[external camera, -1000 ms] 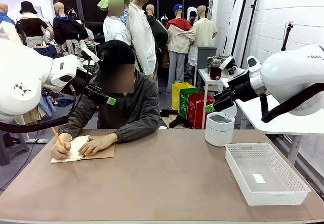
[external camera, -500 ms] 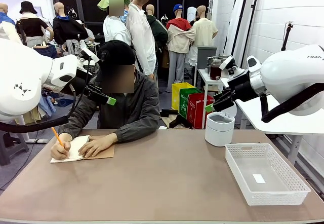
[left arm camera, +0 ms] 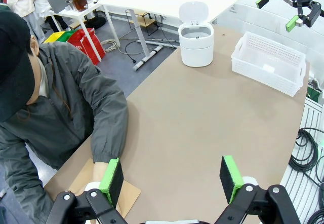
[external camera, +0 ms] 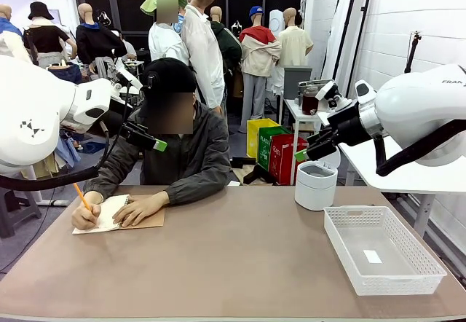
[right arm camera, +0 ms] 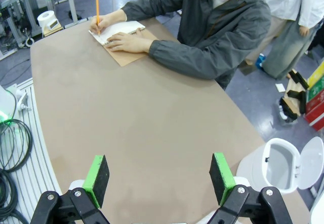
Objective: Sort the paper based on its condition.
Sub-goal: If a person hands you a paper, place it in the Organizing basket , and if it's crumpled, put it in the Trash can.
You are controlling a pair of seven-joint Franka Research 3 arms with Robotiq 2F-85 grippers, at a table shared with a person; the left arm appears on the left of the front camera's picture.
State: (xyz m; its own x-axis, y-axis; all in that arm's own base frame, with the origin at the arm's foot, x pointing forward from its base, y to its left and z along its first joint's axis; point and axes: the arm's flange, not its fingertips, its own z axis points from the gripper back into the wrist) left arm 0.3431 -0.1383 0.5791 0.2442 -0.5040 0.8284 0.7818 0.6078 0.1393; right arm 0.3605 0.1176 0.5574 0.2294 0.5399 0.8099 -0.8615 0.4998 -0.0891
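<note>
Both grippers were held above the table (external camera: 240, 264), off its surface. The left gripper (left arm camera: 171, 177) was seen with its jaws spread wide and nothing between the green pads. The right gripper (right arm camera: 159, 178) was likewise released, with nothing held.

In the front view, a white sheet of paper (external camera: 102, 213) was found at about nine o'clock on the table, laid on a notebook (external camera: 149, 221) with a brown cover. Whether the sheet was loose or bound could not be told. A pencil (external camera: 81, 194) was held to it by one hand (external camera: 86, 220) of the seated person, and the page edge was pressed down by the other hand (external camera: 138, 209).

A white lidded bin (external camera: 315, 187) was placed at about two o'clock, its lid raised. A white mesh basket (external camera: 393, 287) was set at about four o'clock, well apart from the paper, with a small white slip (external camera: 372, 256) on its floor.
</note>
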